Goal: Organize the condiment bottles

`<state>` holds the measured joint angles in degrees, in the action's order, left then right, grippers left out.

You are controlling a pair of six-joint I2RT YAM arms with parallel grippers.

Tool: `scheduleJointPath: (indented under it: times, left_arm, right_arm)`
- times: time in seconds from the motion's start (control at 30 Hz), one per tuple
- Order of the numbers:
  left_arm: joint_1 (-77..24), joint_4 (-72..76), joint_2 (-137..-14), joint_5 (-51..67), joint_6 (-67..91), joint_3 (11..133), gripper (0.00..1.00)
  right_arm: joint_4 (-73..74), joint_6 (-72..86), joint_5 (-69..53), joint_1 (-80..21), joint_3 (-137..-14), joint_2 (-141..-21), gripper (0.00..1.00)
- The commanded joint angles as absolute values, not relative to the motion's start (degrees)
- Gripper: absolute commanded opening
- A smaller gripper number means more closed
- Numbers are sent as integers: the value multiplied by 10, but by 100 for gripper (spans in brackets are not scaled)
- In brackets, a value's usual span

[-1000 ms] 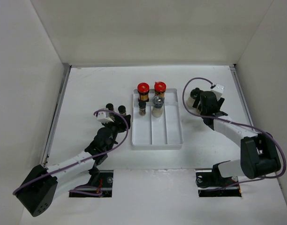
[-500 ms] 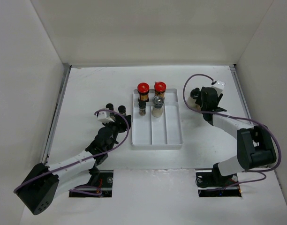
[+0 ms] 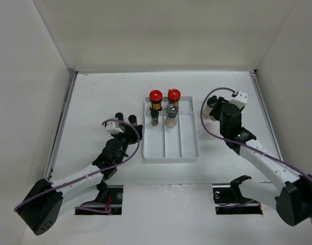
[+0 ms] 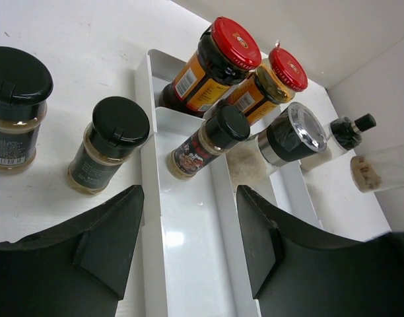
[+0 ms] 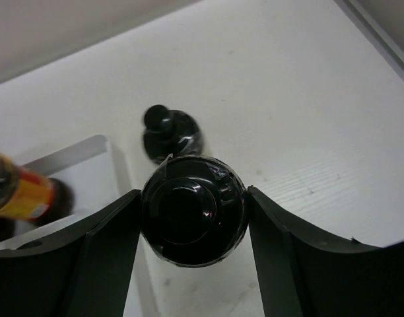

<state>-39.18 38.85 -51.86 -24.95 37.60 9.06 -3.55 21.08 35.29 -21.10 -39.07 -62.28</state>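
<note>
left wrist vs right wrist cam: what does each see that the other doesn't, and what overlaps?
Left wrist only: a big black-capped jar and a smaller black-capped jar on the table left of the white tray, a small dark jar and a silver-topped jar in it, and the open left gripper. Right wrist only: the right gripper closed on a round black cap. Both: the tray, a knob-topped bottle beside it, and an orange-labelled jar.

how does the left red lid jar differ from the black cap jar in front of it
The red-lidded jar is wider, with an orange label; the black-capped jar is slimmer, with a dark label. The red-lidded jar stands at the tray's far end, the black-capped jar just nearer. Both stand upright, but only the black-capped jar is in the left compartment.
</note>
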Motion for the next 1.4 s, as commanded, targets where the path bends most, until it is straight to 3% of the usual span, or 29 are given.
scheduleJointPath:
  times: [0.0, 0.37, 0.73, 0.83, 0.97, 1.07, 1.17, 1.3, 1.37]
  left_arm:
    - [-395, 423, -504, -245, 379, 86, 57]
    - [-394, 415, -489, -249, 373, 83, 57]
    - [-392, 417, -492, -247, 375, 81, 57]
    - [-392, 420, -498, -245, 376, 82, 57]
    - [-392, 421, -497, -249, 376, 80, 57]
    - [-392, 423, -503, -248, 377, 81, 57]
    - [-392, 425, -505, -246, 377, 82, 57]
    - [-392, 425, -508, -246, 378, 83, 57]
    - [-393, 425, -509, -245, 378, 83, 57]
  right_arm:
    - [-27, 234, 361, -257, -417, -592, 52]
    - [-110, 242, 308, -359, -513, -763, 52]
    - [-147, 243, 318, -365, -519, -867, 55]
    - [-152, 240, 322, -365, -518, -878, 63]
    - [-145, 234, 316, -363, -523, -864, 88]
    - [-137, 225, 307, -352, -518, -821, 95]
    - [-134, 223, 285, -313, -502, -774, 93]
    - [-106, 223, 284, -242, -495, -757, 75]
    - [-83, 221, 306, -222, -504, -764, 76]
